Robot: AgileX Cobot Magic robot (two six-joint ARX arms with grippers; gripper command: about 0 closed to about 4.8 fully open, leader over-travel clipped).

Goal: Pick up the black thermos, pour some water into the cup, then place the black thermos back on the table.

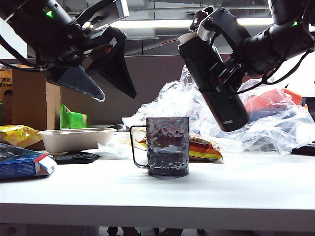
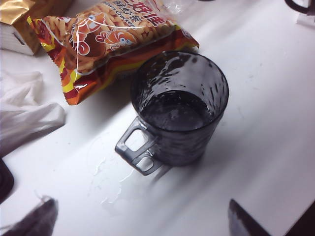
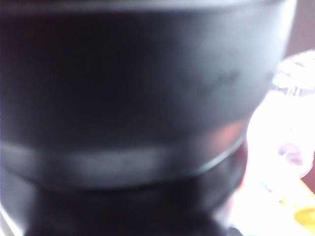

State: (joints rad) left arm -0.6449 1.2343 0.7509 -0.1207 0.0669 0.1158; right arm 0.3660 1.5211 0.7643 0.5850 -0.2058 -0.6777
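The smoky grey cup stands mid-table with its handle to the left, and the left wrist view shows water in the cup. Small drops of water lie on the table beside the handle. My right gripper is shut on the black thermos, holding it tilted in the air above and right of the cup, lid end up and to the left, base down and to the right. The thermos body fills the right wrist view. My left gripper hangs open and empty up at the left, with its fingertips just showing at the bottom corners of the left wrist view.
A beige bowl and a black phone sit left of the cup. A blue box lies at the far left edge. A snack bag lies just behind the cup, crumpled plastic bags behind right, and white tissue lies nearby.
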